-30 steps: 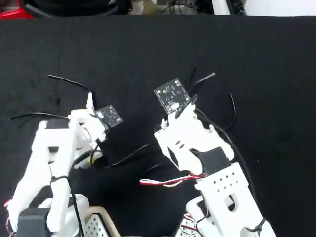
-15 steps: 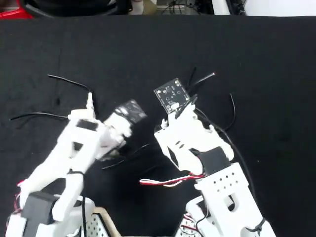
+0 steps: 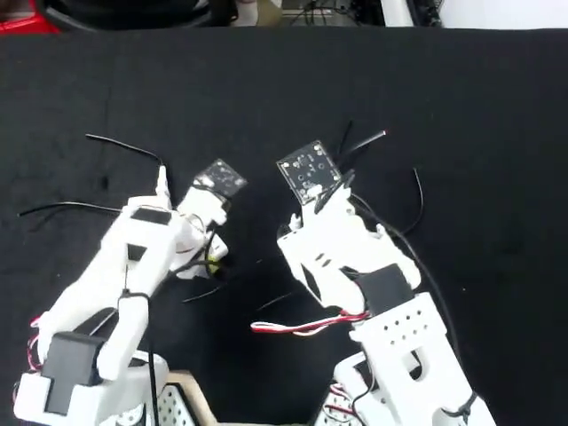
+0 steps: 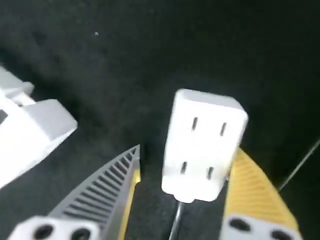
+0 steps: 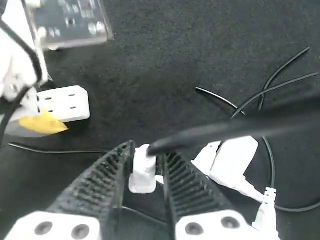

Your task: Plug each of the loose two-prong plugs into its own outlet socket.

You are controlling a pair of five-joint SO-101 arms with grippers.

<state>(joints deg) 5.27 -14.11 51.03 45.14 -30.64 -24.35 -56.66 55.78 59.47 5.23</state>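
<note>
well, the right gripper [image 5: 147,154] is clenched on a small white plug [image 5: 143,174], pinched across its body. its black cord [image 5: 225,131] runs off to one side, away from the ribbed pads. i judge that grip is meant to carry the plug to a socket and press it home; the prongs themselves i cannot see.

the left gripper [image 4: 187,155] is released and sits astride the white outlet block [image 4: 205,140]. its yellow finger [image 4: 255,185] lies against one side, while the grey ribbed finger [image 4: 107,190] stands apart from the other. that looks to me like a bracing stance, so the block will not slide when a plug is pushed in. the block lies flat on the black bench [image 3: 461,98] with its slots [image 4: 194,123] facing up. it sits at the left arm's tip, with bare bench between it and the held plug.

counting:
- one outlet block, with four slots in two pairs, so two sockets
- one plug certainly, the one held
- several white pieces [image 5: 231,159] just beside the right gripper, one of which may be the second plug, though i cannot tell
- two arms
- several thin black wires [image 3: 124,146] loose on the bench
</note>
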